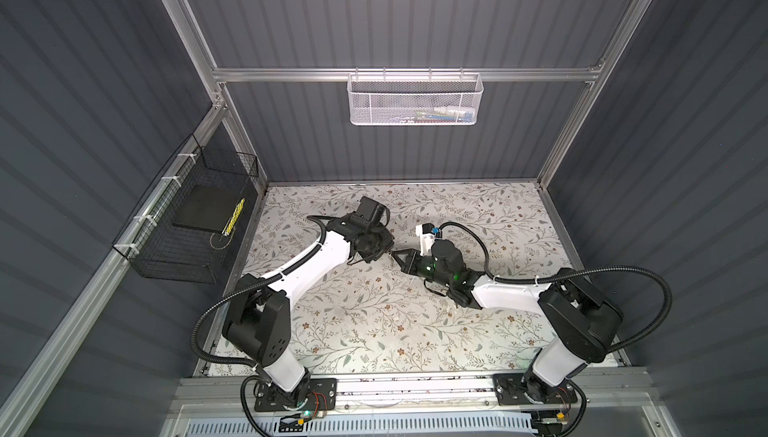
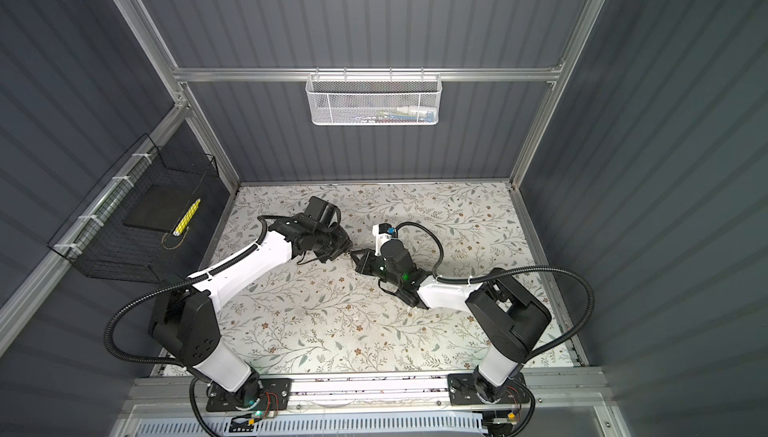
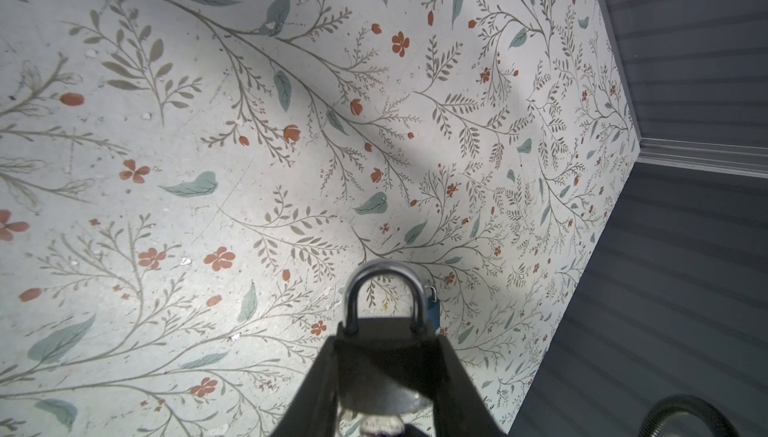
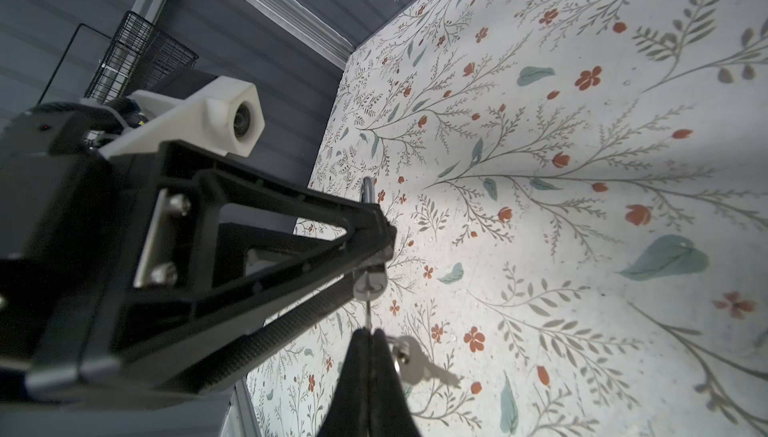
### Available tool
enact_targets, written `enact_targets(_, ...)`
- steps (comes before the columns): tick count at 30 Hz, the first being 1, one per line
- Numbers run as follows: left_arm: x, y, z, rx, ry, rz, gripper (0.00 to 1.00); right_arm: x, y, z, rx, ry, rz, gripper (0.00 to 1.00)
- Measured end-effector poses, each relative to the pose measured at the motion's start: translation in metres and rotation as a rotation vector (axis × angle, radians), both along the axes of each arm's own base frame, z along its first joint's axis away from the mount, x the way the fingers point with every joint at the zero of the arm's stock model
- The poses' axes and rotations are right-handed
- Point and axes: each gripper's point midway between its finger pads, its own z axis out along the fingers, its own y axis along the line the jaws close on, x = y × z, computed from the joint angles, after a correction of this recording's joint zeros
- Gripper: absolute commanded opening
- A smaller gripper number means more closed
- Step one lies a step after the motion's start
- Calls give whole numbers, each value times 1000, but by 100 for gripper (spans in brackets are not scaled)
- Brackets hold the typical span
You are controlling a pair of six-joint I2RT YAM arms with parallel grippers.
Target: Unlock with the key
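The padlock (image 3: pixel 386 356) is held in the air above the middle of the floral surface (image 3: pixel 166 165). Our left fingers (image 3: pixel 320 389) clamp across its body, and the keyway faces the other arm so the key (image 4: pixel 368 310) can go straight in. Our right fingers (image 4: pixel 357 372) pinch the key's head, and the blade appears to sit in the cylinder. A spare key (image 4: pixel 415 368) dangles beside them. Both legs of the shackle (image 3: pixel 382 266) look seated, so we judge the turn not yet made.

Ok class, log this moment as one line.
left gripper: holds padlock | right gripper: holds key | key: in keyhole | shackle: closed
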Motion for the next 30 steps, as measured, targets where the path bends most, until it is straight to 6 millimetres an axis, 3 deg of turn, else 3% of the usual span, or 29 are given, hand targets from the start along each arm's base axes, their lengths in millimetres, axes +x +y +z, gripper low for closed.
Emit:
enact_targets(10,11,-1,6,-8,-51,17,0,13,1,6,-1,0,-15,0)
enact_targets(30,12,-2,7,-11,-59,18,2,14,-2,5,4,5,-15,2)
